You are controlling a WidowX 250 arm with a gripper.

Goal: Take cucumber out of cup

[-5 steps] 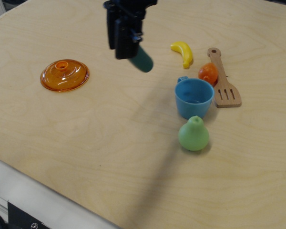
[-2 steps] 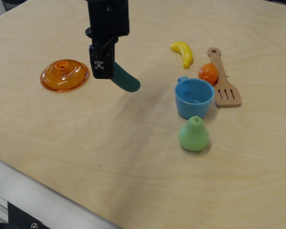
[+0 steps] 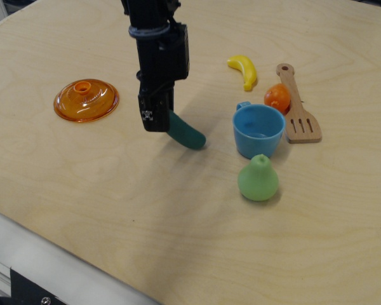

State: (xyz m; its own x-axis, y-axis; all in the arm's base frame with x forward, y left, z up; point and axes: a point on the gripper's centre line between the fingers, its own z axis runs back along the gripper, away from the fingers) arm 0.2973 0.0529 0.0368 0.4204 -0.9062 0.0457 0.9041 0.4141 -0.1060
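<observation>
The dark teal-green cucumber (image 3: 186, 134) hangs tilted from my gripper (image 3: 157, 118), its free end pointing down-right, low over the table. The gripper is shut on the cucumber's upper end. The light blue cup (image 3: 258, 130) stands upright to the right of the cucumber, apart from it, with nothing visible inside. The black arm comes down from the top of the view.
An orange translucent lid (image 3: 86, 99) lies at the left. A light green pear (image 3: 258, 180) stands just in front of the cup. A yellow banana (image 3: 244, 70), a small orange fruit (image 3: 277, 97) and a wooden spatula (image 3: 298, 108) lie behind and right of the cup.
The gripper, holding the cucumber, dropped lower and shifted slightly right toward the table surface, after first swinging left. The cup and other objects have not moved.
</observation>
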